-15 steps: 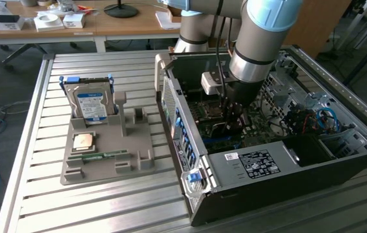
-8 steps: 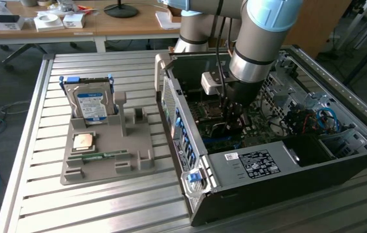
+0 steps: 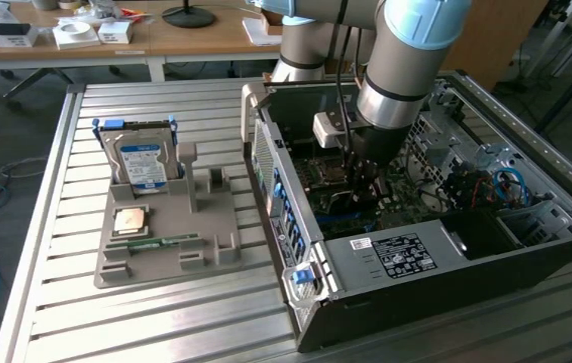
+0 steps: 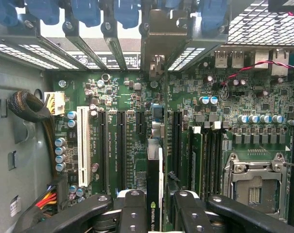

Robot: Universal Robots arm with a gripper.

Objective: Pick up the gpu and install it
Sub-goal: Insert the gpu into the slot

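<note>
While the black two-fingered gripper (image 4: 155, 213) clamps the one thin dark gpu card (image 4: 155, 160) edge-on, its long axis points toward its pale metal bracket (image 4: 158, 41); it stands over the green motherboard (image 4: 195, 97) inside the open computer case (image 3: 407, 257).

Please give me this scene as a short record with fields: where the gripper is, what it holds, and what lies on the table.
gripper: inside the open computer case, above the motherboard
held: the gpu, on edge between the fingers, its metal bracket at the case's rear slots
gpu state: above a black expansion slot, seating not clear
gray holder on table: hard drive upright, CPU chip, green memory stick
</note>
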